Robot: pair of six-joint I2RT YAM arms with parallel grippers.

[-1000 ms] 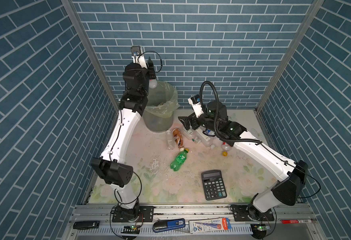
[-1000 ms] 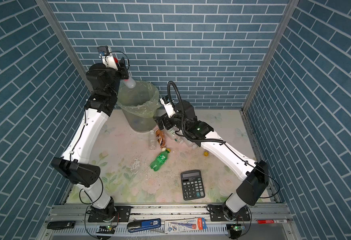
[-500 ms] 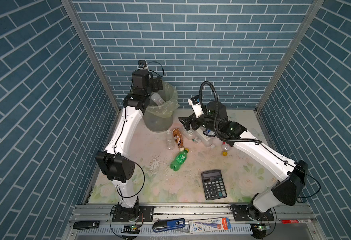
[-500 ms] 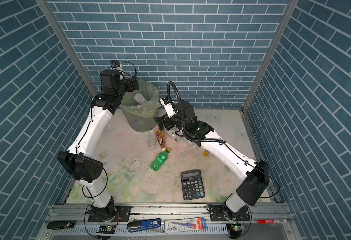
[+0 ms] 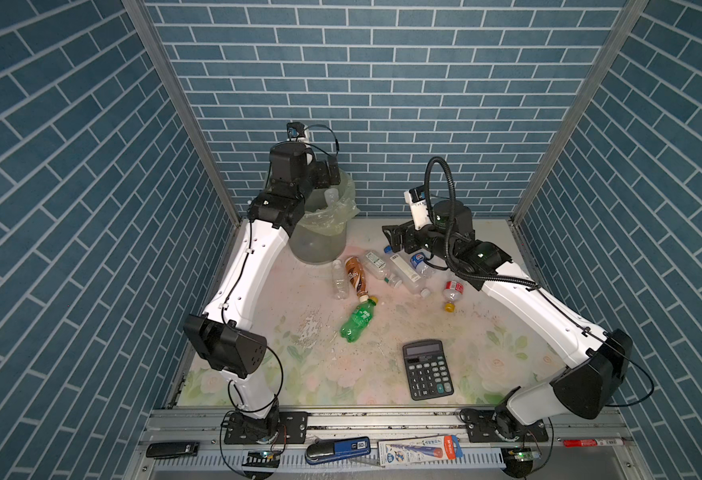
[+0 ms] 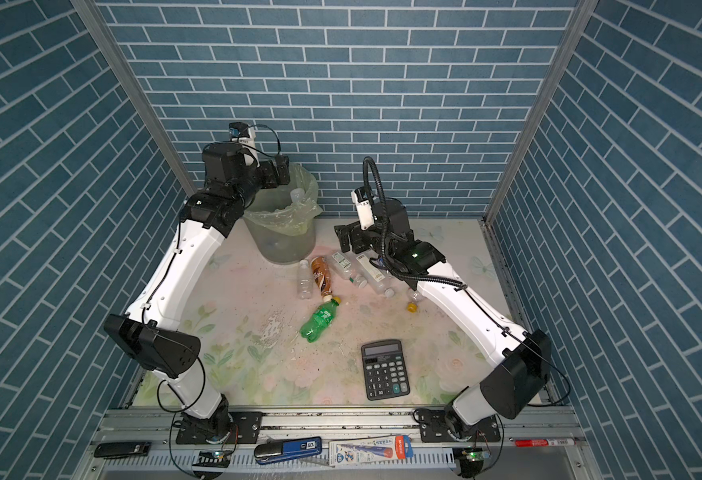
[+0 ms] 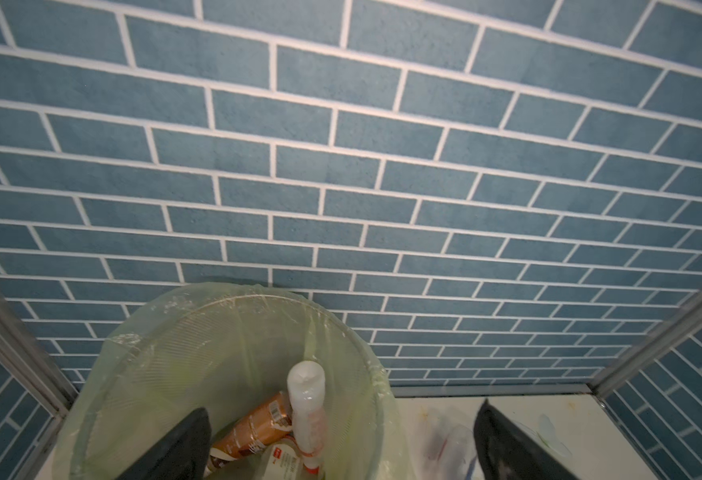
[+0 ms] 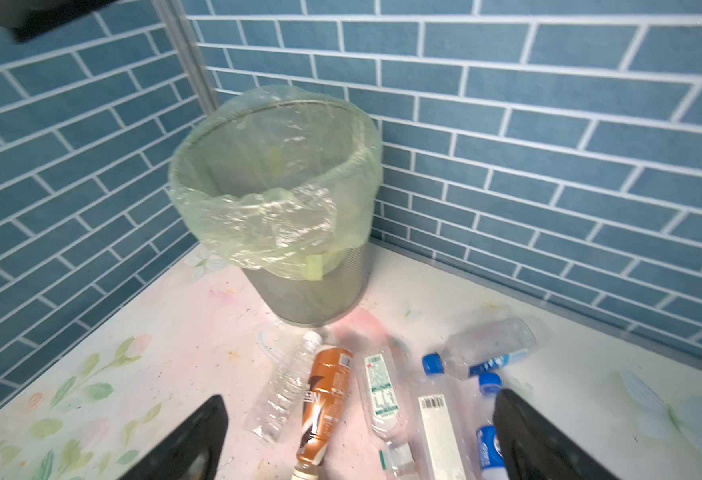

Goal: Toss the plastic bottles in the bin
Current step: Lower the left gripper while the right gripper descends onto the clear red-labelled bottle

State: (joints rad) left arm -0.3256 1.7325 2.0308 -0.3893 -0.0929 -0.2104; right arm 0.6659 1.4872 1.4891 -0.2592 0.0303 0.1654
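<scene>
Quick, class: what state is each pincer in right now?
Left pincer: open, holding nothing, at the bin.
Right pincer: open, holding nothing.

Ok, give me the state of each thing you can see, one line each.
bin: upright, bag-lined, bottles inside
left gripper: open, empty, above the bin
right gripper: open, empty, above the table bottles
white bottle: inside the bin, on end
brown bottle: on its side on the table
green bottle: on its side
calculator: flat, keys up
</scene>
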